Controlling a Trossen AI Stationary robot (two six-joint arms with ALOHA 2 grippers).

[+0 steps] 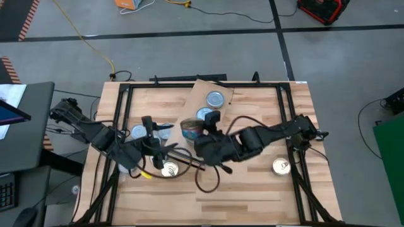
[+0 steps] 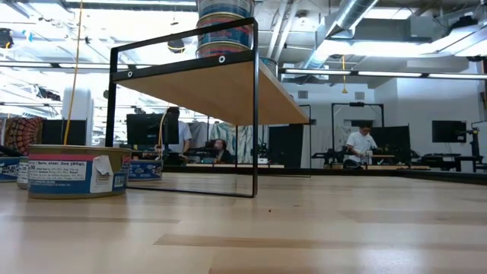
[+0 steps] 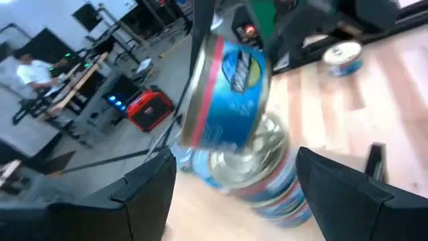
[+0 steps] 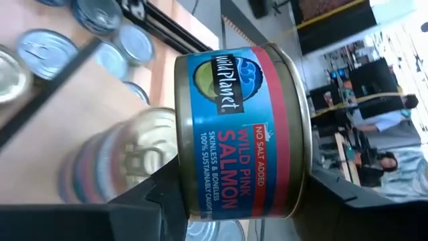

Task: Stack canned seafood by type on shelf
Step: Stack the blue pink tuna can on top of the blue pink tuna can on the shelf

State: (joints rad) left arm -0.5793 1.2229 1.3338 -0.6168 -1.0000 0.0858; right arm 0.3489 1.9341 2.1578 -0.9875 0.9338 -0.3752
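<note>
From above, my right hand (image 1: 205, 129) reaches toward the middle of the desk (image 1: 252, 189) and sits right beside the stack of salmon cans (image 1: 191, 129), near the front edge of the shelf (image 1: 201, 94). Two silver-top cans (image 1: 216, 99) lie flat on the shelf board behind. My left hand (image 1: 165, 150) is lower on the desk, near a gold-lid can (image 1: 170, 169), and a second gold-lid can (image 1: 281, 166) lies alone, well apart on the right side. My right arm is clearly the nearer one to the stack.

At desk height, the shelf (image 2: 228, 91) shows as a board in a black frame with a pile of cans (image 2: 224, 27) on top. One more can (image 2: 76, 171) stands on the desk in front.

Through my left wrist camera, my left fingers (image 3: 144, 184) stand wide apart and hold nothing. Between them, farther off, I see the tilted salmon can (image 3: 227, 94) just above the stack (image 3: 267, 181).

Through my right wrist camera, my right hand (image 4: 244, 194) is half open and closed on the salmon can (image 4: 241, 130), gripping its flat ends. The can lies tilted, its flat faces not level yet. The stack's gold lid (image 4: 144, 154) is just beside it, below. I judge the next move is to turn the can level and lower it onto this lid.
</note>
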